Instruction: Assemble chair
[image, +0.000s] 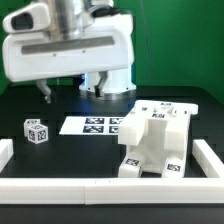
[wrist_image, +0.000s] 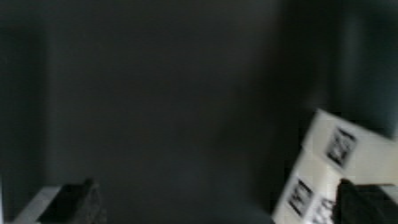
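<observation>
The chair (image: 155, 140) stands as a chunky white block of joined parts with small square tags, on the black table at the exterior view's right. Two small white tagged blocks lie together at the left. My gripper (image: 62, 90) hangs high above the table behind the marker board, far from the chair and the blocks. Two dark fingertips show below the white hand. In the wrist view the gripper (wrist_image: 217, 205) is open, with dark table and part of a white tagged piece showing between its fingers (wrist_image: 71, 205). The chair's tagged white parts show at the wrist view's right.
The marker board (image: 95, 125) lies flat at the table's middle, and the chair's edge (wrist_image: 329, 165) shows beside one finger in the wrist view. A low white rail (image: 100, 190) runs along the front, with short pieces at both sides. The arm's base (image: 105, 85) stands behind.
</observation>
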